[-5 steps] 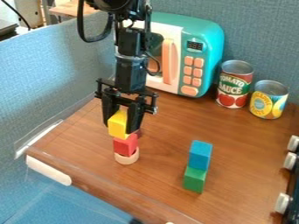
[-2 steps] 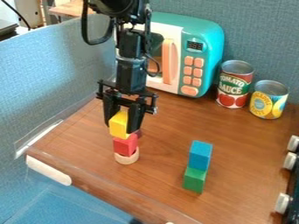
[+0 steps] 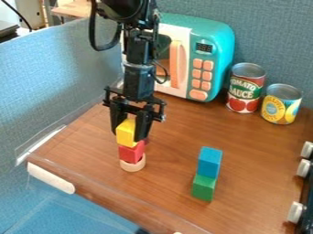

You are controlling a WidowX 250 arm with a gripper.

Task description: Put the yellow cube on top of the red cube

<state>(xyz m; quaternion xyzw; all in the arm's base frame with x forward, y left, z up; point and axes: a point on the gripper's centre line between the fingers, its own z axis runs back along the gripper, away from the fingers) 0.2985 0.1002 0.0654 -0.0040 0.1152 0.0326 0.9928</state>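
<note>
Tabletop [image 3: 166, 183] runs between red cube [image 3: 130, 154] and front edge [image 3: 104, 195], lower left — gripper [image 3: 129, 135] hangs downward left of centre, pinching yellow cube [image 3: 125, 130].

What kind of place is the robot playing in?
It looks like a pretend kitchen, perhaps set up for robot practice. You can see a toy-like teal microwave, two food cans and colored blocks on a wooden surface.

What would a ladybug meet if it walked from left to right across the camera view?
White bar → tower with the yellow cube and red cube → tower with the blue cube and green cube → tomato can → can with the yellow label.
</note>
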